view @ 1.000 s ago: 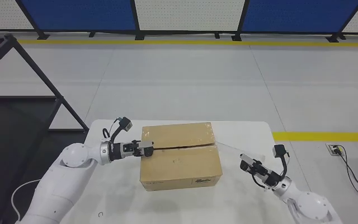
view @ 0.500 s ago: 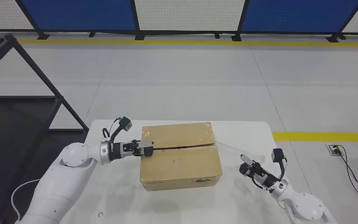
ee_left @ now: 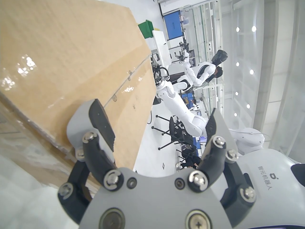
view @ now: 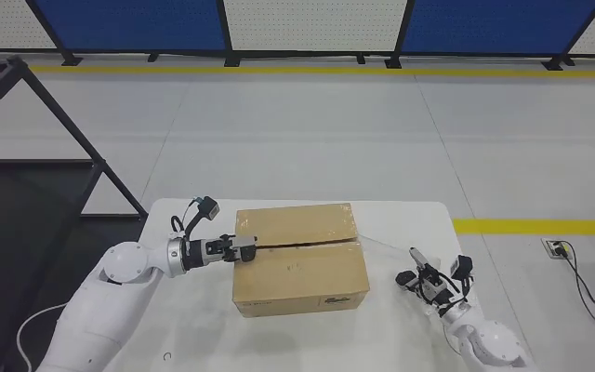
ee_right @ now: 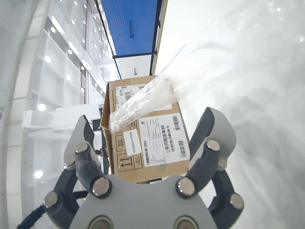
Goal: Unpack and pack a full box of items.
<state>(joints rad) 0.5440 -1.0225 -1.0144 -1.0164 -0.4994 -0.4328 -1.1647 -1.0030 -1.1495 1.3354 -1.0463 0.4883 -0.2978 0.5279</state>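
A shut cardboard box (view: 299, 260) with a taped middle seam stands in the middle of the white table (view: 400, 223). My left gripper (view: 246, 247) is open at the box's left end by the seam. In the left wrist view one finger of it (ee_left: 155, 108) lies over the box's top edge (ee_left: 71, 48) and the other hangs off it. My right gripper (view: 409, 267) is open a short way off the box's right end. In the right wrist view it (ee_right: 146, 115) faces the labelled end (ee_right: 152, 144). A clear tape strip (ee_right: 143, 101) sticks out from that end, unheld.
A black metal frame (view: 56, 121) stands on the floor left of the table. Blue partition panels (view: 130, 23) line the back of the room. Bare tabletop lies on both sides of the box and along its front.
The right arm has drawn back toward the table's near edge and its wrist has turned, with the gripper still off the box's right end. The left arm and the box have not moved.
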